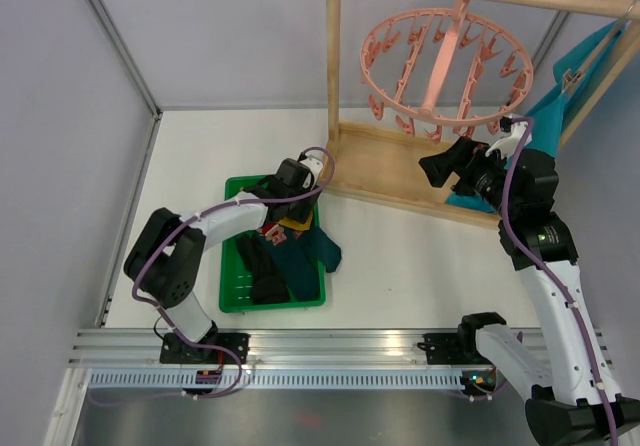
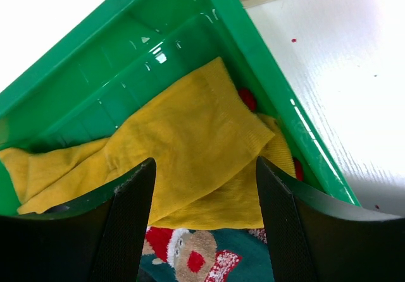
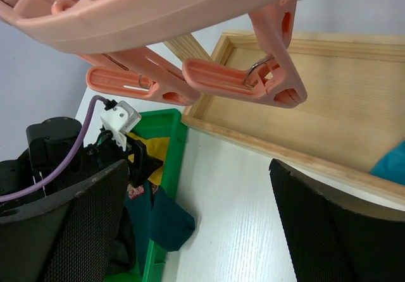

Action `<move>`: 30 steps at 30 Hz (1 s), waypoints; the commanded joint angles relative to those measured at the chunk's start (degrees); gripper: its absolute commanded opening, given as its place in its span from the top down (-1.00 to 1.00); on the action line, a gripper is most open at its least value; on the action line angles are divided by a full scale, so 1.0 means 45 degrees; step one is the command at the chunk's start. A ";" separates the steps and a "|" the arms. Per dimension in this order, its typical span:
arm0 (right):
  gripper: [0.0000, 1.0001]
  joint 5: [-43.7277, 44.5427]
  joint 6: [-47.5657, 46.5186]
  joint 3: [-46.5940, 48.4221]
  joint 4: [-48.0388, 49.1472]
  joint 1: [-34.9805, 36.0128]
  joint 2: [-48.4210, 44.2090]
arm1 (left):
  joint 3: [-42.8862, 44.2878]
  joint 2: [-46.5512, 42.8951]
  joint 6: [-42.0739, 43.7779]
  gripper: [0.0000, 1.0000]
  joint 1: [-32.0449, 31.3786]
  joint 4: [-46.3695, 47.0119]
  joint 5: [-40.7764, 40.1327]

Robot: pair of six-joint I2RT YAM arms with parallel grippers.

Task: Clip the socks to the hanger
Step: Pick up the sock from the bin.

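Hovering over the green plastic tray, lower left of centre in the top view, my left pincer is released, with its dark fingers spread and nothing clamped.

Tray contents:
- A mustard-yellow ribbed knit sock lies crumpled flat against the glossy tray wall.
- A dark teal sock with a red-and-white figure pattern sits at the bottom edge of the left wrist view.
- A plain dark teal sock is draped over the tray's right rim onto the white table.
- Black socks are heaped in the lower half of the tray.
- A scrap of red fabric peeks from under the yellow sock. I cannot tell what it belongs to.

The yellow sock lies directly under the gap between the left fingers. I cannot tell whether the tips touch it.

The round pink plastic hanger hangs by its hook from the top bar of the wooden frame rack, upper right in the top view. It has a ring, spokes and pegs dangling all round. My right pincer sits just below the ring's near rim, released, with its mesh-textured pads wide apart and empty.

In the right wrist view, two pink clip pegs with wire springs hang above that gap, their jaws shut. Beneath is the rack's shallow wooden base, pale and grained. A large teal cloth hangs at the rack's right end.

The socks and the hanger are well apart.
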 commanded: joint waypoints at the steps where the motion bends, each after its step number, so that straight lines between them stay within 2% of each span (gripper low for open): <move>1: -0.96 0.0136 -0.0161 0.0484 -0.0129 0.0005 -0.0047 | 0.0565 0.0096 0.0419 -0.39 -0.0082 -0.0085 0.0534; 19: -0.96 0.0253 -0.0220 0.0543 -0.0188 -0.0015 0.0032 | 0.0507 0.0272 0.0282 -0.39 -0.0317 -0.0652 0.0574; 30: -0.96 0.0214 -0.0141 0.0289 -0.0051 0.0005 0.0012 | 0.1131 0.0936 0.0380 -0.31 -0.0297 -0.0495 -0.0519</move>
